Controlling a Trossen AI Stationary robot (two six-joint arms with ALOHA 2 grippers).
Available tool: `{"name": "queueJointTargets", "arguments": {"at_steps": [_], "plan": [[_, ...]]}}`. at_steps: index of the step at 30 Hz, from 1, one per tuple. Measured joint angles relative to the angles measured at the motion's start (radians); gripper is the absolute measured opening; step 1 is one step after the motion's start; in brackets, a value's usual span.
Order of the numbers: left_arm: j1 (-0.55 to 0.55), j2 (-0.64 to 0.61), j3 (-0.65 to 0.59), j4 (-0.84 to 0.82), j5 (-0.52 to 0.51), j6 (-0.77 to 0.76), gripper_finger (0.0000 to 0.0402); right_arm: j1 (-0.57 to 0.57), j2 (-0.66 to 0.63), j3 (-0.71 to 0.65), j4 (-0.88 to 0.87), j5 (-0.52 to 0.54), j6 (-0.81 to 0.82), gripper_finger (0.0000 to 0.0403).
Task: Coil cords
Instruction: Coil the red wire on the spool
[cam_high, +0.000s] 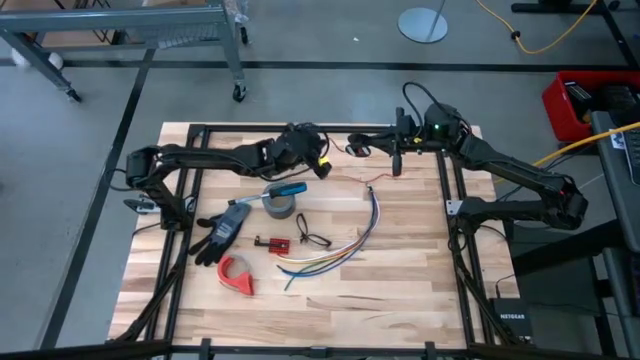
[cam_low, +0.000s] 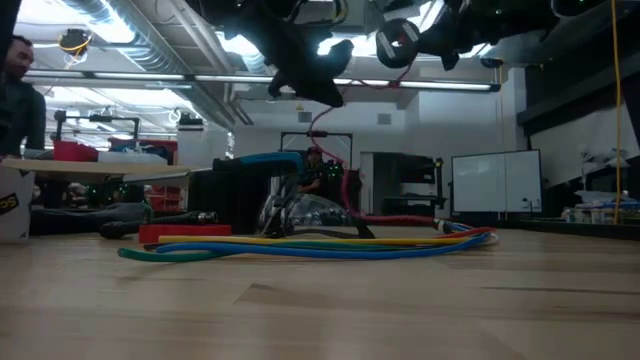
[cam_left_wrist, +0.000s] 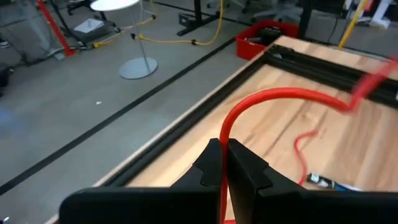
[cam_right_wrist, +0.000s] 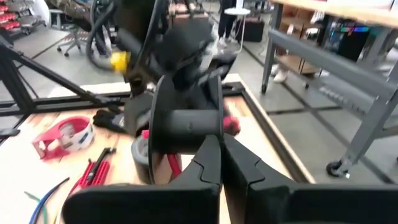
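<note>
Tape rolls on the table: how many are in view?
2: a grey tape roll near the table's middle under a blue-handled tool, and a red tape dispenser nearer the front-left. Others may be hidden.

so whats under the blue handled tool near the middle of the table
A roll of grey tape sits under the blue handled tool, which lies across its top. The bare wood table surrounds the roll. Whatever is inside the roll's hole is partly covered by the tool.
</note>
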Motion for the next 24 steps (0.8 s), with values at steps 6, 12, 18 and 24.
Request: {"name": "queueJointTargets", "arguments": {"at_steps": [6, 12, 18, 24], "plan": [[0.009, -0.024, 0.000, 0.010, 0.013, 0.000, 0.0000, 0.000, 0.006, -0.011, -0.043, 0.001, 0.000, 0.0001], [0.009, -0.024, 0.000, 0.011, 0.047, -0.007, 0.0000, 0.003, 0.049, -0.016, -0.046, 0.048, 0.000, 0.0001], [0.018, -0.024, 0.003, 0.014, 0.049, -0.007, 0.0000, 0.035, 0.115, -0.016, -0.038, 0.051, -0.003, 0.0001], [0.041, -0.024, 0.003, 0.020, 0.049, -0.012, 0.0000, 0.082, 0.154, -0.016, -0.033, 0.069, -0.019, 0.0001]]}}
